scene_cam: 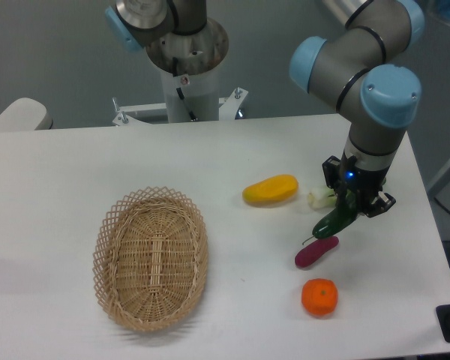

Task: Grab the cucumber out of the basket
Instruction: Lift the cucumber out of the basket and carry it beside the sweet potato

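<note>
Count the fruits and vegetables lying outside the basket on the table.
4 visible: mango, eggplant, orange, and bok choy mostly hidden behind the pincer, which holds a fifth, the cucumber.

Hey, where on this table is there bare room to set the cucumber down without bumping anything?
The gripper holds the cucumber over the crowded right side: mango, bok choy, eggplant and orange sit close together there. Bare table lies left of and behind the basket, and between basket and mango. The basket itself is empty.
</note>
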Tool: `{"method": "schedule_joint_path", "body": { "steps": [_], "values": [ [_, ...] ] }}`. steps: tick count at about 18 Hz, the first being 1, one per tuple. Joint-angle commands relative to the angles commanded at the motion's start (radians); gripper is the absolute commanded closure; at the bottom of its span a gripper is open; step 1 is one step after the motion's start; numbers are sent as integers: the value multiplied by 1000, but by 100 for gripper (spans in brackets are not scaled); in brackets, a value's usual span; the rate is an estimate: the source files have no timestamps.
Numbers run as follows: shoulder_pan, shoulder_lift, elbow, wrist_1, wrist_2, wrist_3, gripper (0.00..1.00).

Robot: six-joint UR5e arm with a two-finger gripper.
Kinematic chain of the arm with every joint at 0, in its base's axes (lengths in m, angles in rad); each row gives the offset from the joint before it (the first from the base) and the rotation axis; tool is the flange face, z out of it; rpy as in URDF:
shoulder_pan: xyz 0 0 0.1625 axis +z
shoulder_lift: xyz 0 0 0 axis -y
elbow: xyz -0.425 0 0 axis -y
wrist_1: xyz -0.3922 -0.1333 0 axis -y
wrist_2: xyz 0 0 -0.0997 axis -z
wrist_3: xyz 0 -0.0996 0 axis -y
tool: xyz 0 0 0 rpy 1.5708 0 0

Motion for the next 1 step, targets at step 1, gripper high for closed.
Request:
{"method": "schedule_joint_path", "body": {
  "steps": [1],
  "values": [
    [2,0,2,0,0,0,82]
  ]
}}
